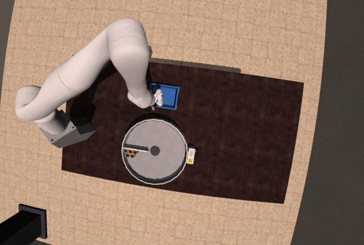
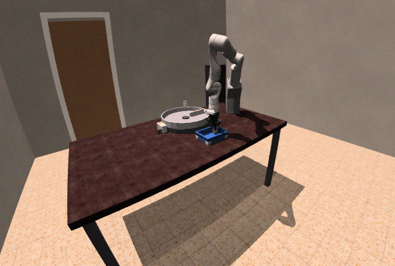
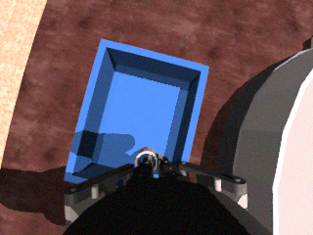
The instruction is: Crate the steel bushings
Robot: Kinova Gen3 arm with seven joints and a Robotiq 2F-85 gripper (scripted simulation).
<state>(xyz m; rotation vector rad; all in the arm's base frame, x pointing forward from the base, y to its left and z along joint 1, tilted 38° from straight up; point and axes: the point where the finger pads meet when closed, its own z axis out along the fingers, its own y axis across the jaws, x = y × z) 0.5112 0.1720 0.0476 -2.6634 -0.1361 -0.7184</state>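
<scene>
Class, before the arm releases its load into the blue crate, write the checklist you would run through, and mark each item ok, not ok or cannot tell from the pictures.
1. The gripper is shut on a steel bushing, a grey ring between the fingertips: ok.
2. The held bushing is over the blue crate and not the table: by the wrist view it sits at the near wall: ok.
3. The crate's floor shows no bushing yet, so this counts as the first of two: ok.
4. The orange bushings remain on the turning table: ok.
5. More steel bushings wait on the turning table: cannot tell.
</scene>
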